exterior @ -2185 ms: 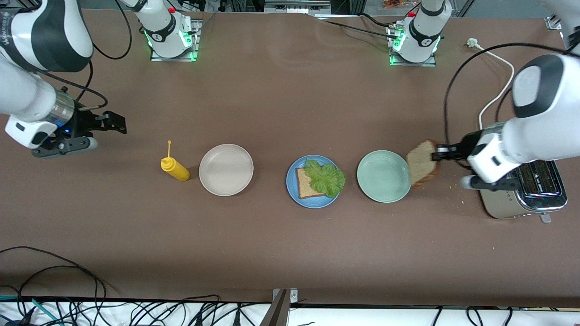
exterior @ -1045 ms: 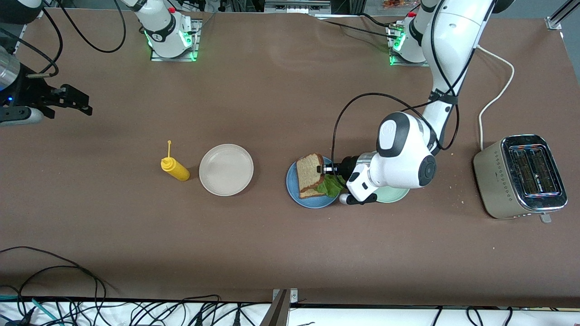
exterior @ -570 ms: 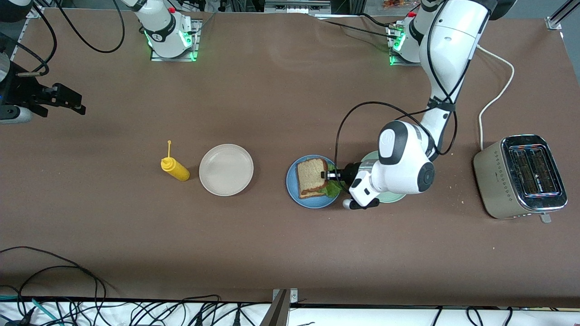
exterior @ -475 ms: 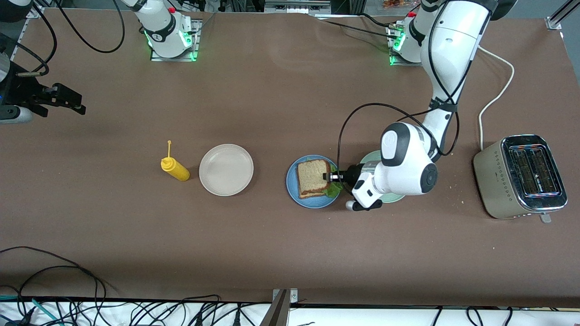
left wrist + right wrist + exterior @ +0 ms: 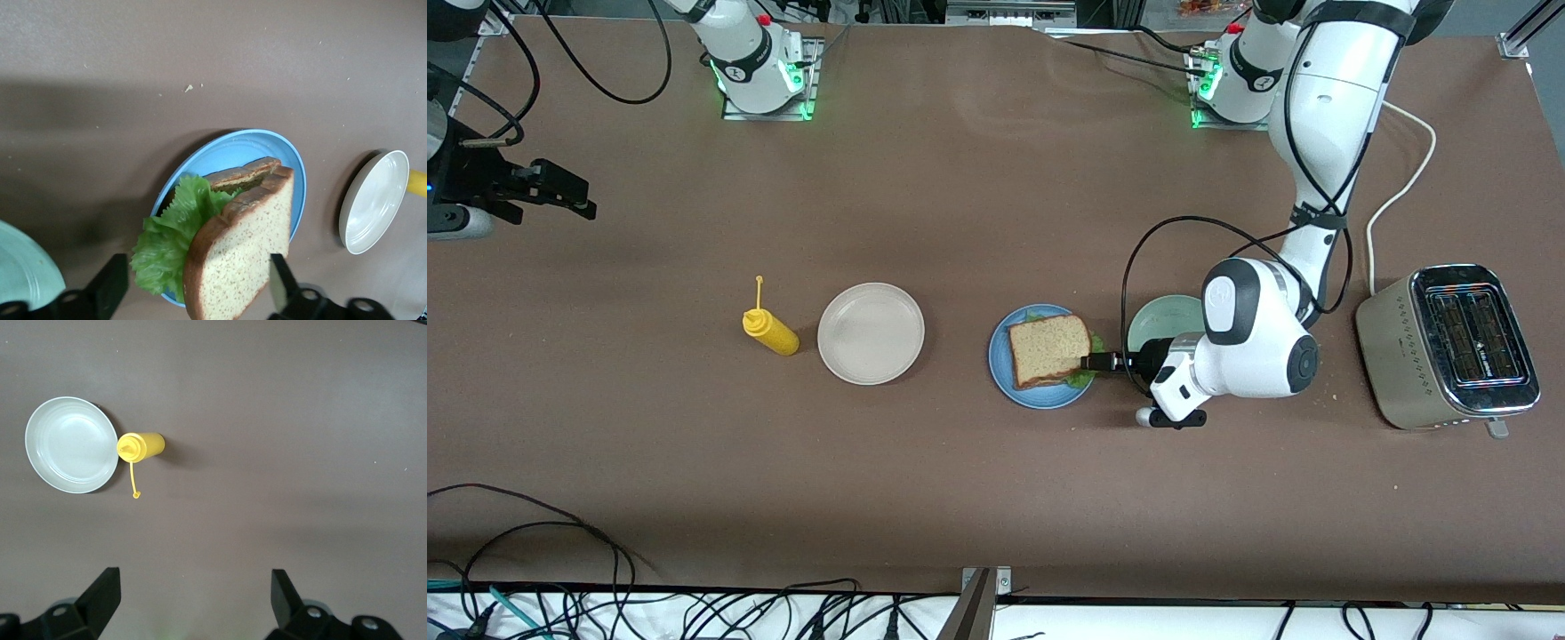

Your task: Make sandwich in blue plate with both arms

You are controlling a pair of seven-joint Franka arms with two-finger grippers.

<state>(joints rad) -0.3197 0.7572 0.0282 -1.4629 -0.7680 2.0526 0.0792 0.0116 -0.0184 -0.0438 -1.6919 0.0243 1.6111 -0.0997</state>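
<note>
The counter (image 5: 978,498) is showing a matt brown covering, faintly wrinkled like cloth or paper. The blue plate (image 5: 1000,373) is looking smooth and softly glossy, as are the beige plate (image 5: 871,333) and the pale green plate (image 5: 1158,320). The sandwich (image 5: 1049,349) is presenting porous, speckled bread with a rough darker crust and a crinkled lettuce leaf (image 5: 167,240). The yellow bottle (image 5: 770,331) is gleaming like plastic. The toaster (image 5: 1449,351) is shining as brushed metal. The arms' shells are looking glossy white plastic, the fingers (image 5: 107,290) matt black.

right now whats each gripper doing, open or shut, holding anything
Left gripper: open at the blue plate, fingers above the right edge of the sandwich, not gripping it.
Right gripper: open, empty, waiting over the table's right-arm end.
</note>
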